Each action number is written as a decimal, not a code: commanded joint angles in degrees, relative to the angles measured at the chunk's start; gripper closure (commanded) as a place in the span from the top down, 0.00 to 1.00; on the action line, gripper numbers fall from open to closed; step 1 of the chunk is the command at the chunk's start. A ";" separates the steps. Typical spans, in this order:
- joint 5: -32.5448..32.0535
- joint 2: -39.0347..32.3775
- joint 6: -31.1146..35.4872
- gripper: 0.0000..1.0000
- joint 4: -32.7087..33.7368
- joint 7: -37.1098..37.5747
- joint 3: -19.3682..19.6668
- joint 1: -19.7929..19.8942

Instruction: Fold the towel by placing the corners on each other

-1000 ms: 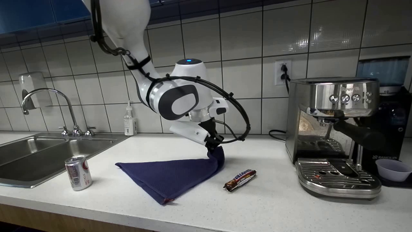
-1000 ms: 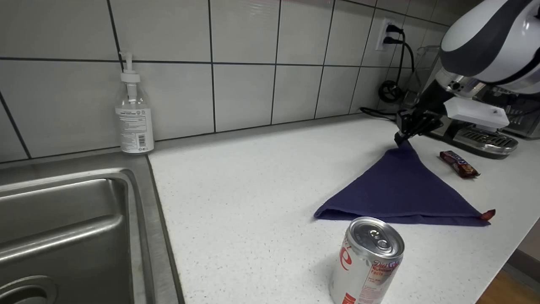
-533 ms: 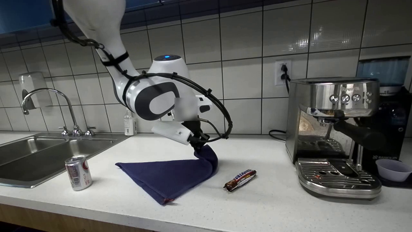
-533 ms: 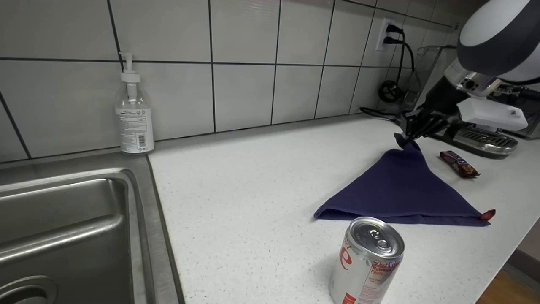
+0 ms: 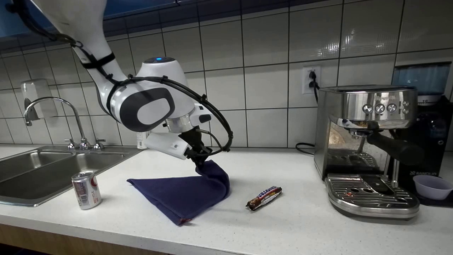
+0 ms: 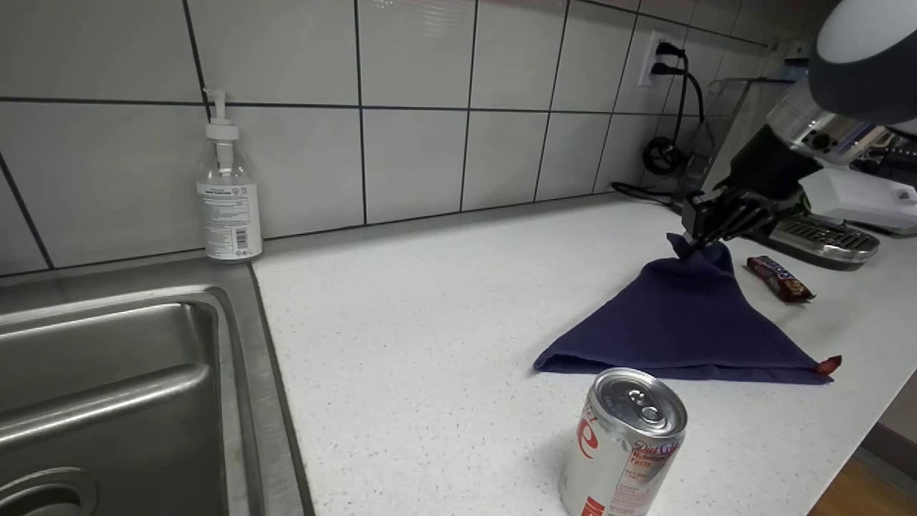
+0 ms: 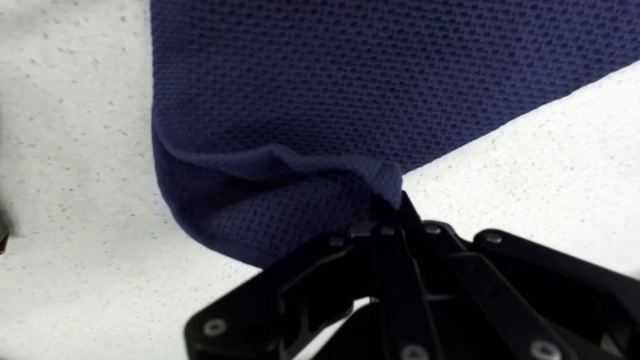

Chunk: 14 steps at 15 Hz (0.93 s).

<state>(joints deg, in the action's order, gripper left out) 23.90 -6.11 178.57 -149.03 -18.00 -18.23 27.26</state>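
The navy towel (image 5: 184, 194) lies on the counter as a doubled triangle, its long edge facing the can in an exterior view (image 6: 680, 322). Two of its corners rest flat: a far corner (image 5: 132, 181) and a near corner (image 5: 179, 220) with a small red bit beside it. My gripper (image 5: 200, 163) is shut on the remaining end of the towel and holds it just above the counter. In the wrist view, the pinched corner (image 7: 390, 187) pokes out at the fingertips, and the cloth curls back over itself, left of the gripper (image 7: 395, 212). The finger pads are mostly hidden.
A silver can (image 5: 86, 190) stands between the towel and the sink (image 5: 70, 170). On the opposite side lies a wrapped snack bar (image 5: 264, 197), with an espresso machine (image 5: 368, 141) beyond it. A soap bottle (image 6: 228, 193) stands by the tiled wall.
My gripper has moved toward the sink side, pulling the held end with it. The towel now bulges in a rounded curl behind the fingers, while its two flat corners stay put.
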 commanded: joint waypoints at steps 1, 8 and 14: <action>2.08 4.21 0.75 0.01 -3.84 0.53 -2.05 -0.90; 3.49 6.52 0.72 0.01 -6.36 0.80 -4.31 -3.03; 4.86 6.45 0.81 0.01 -5.95 -1.21 -5.50 -4.08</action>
<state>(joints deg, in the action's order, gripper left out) 27.04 -1.42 178.62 -153.91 -17.92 -22.75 23.68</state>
